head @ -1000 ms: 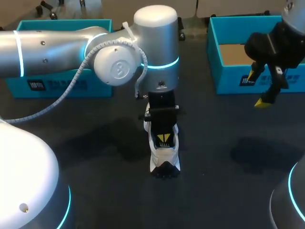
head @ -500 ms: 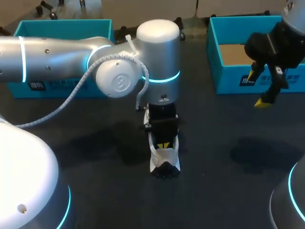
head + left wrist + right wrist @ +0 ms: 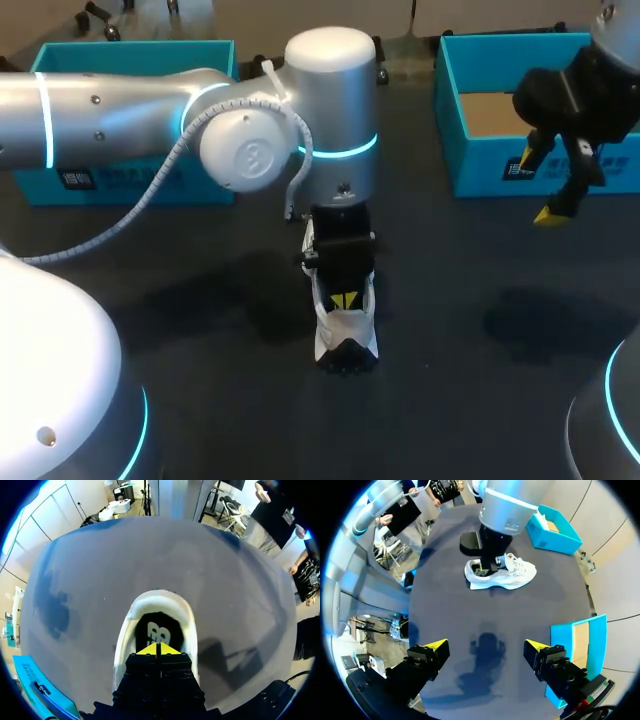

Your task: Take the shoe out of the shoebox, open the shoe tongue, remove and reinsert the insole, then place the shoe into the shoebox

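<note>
A white shoe stands on the dark table, heel toward the front edge. My left gripper points straight down into its opening. In the left wrist view that gripper is shut, its yellow tips pressed together just over the black insole that lies inside the shoe. I cannot tell whether the tips pinch the insole. My right gripper hangs open and empty beside the right teal shoebox, well clear of the shoe. Nothing lies between its fingers.
A second teal box stands at the back left, behind my left arm. The right shoebox has a bare cardboard floor. Dark table surface stretches between the shoe and my right gripper.
My left wrist has shifted slightly and its gripper has sunk a little deeper into the shoe. The shoe and my right arm have stayed put.
</note>
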`<state>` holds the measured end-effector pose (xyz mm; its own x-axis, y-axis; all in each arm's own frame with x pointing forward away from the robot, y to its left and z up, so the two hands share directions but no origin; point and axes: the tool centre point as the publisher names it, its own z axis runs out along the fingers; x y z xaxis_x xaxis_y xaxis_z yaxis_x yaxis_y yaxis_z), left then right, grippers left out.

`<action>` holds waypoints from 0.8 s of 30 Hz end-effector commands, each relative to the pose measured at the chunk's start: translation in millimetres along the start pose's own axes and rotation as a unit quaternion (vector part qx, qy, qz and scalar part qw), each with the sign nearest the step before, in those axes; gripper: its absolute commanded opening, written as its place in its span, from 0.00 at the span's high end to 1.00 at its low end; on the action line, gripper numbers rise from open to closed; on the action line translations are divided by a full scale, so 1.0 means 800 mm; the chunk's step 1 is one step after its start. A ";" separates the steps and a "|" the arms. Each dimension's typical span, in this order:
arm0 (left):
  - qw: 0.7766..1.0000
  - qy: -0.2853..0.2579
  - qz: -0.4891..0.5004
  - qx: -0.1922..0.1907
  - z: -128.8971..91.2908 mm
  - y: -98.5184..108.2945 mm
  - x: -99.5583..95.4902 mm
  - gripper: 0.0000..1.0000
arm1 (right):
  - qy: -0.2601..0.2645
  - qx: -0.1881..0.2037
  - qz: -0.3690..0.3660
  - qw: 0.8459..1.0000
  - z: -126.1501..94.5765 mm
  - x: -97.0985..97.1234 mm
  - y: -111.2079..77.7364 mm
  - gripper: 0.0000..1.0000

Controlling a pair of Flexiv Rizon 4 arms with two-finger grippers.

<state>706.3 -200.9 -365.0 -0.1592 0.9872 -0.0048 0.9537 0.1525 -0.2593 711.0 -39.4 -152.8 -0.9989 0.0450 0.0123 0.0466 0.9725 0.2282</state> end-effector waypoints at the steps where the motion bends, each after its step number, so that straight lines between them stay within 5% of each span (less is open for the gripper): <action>1: 1.000 0.001 -0.002 0.009 0.003 -0.006 0.008 1.00 | 0.001 0.002 0.001 1.000 0.001 -0.002 0.002 0.00; 24: 1.000 -0.007 0.003 0.021 0.053 -0.017 0.003 1.00 | 0.001 0.002 0.001 1.000 0.001 -0.002 0.002 0.00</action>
<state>684.7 -199.2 -395.1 -0.1597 0.9870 -0.0201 0.9413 0.1462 -0.3043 711.0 -39.4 -152.8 -0.9989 0.0449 0.0124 0.0465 0.9725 0.2281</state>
